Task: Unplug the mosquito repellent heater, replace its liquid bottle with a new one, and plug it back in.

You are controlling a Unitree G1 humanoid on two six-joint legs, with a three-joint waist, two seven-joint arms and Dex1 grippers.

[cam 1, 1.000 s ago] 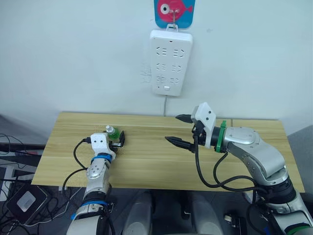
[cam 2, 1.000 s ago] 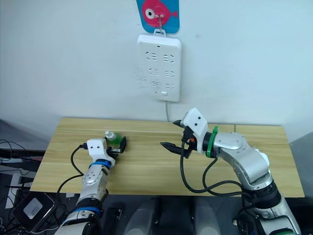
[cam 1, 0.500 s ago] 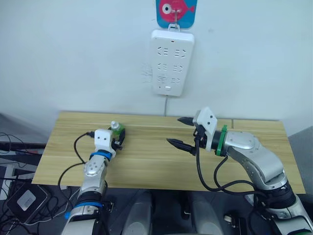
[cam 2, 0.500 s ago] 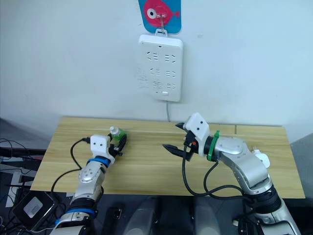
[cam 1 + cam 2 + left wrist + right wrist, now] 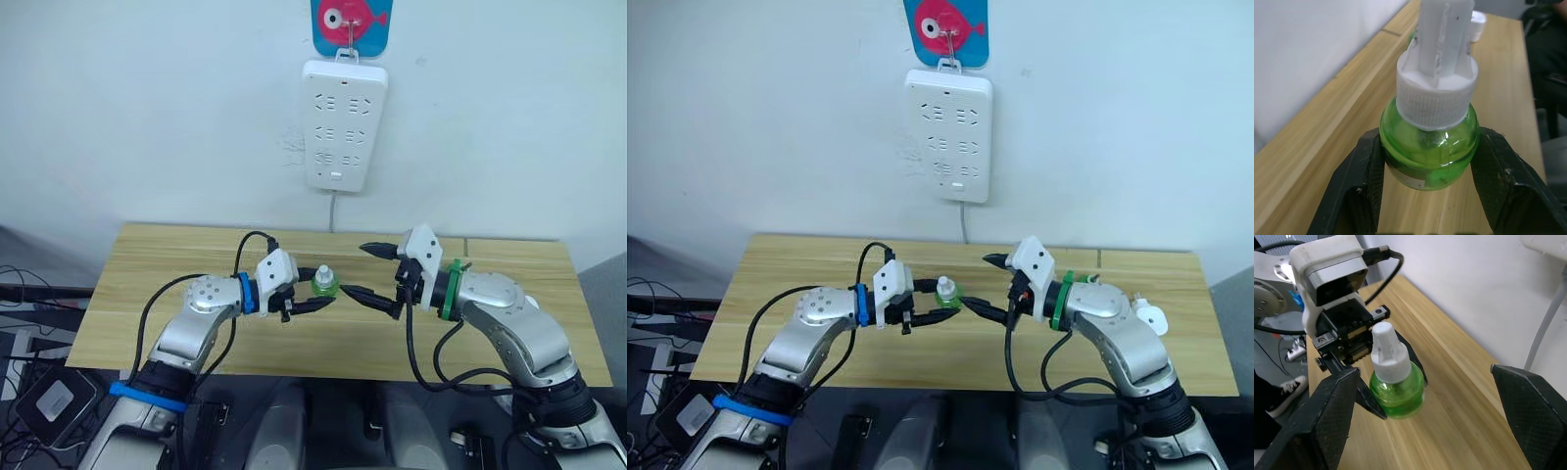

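A small green liquid bottle (image 5: 323,285) with a white cap stands upright in my left gripper (image 5: 315,300), which is shut on its green body just above the middle of the table. The left wrist view shows the bottle (image 5: 1429,147) squeezed between both black fingers (image 5: 1359,188). My right gripper (image 5: 369,271) is open a few centimetres right of the bottle, fingers pointing at it, with nothing between them. The mosquito repellent heater (image 5: 1150,317), small, white and rounded, lies on the table at the right, partly behind my right arm.
A long white power strip (image 5: 343,122) hangs on the wall above the table's middle, under a fish-shaped hook (image 5: 351,20), its cable running down behind the wooden table (image 5: 137,264).
My left arm has carried the bottle from the table's left side to the middle, close to the right gripper. The right gripper has stayed open and shifted only slightly.
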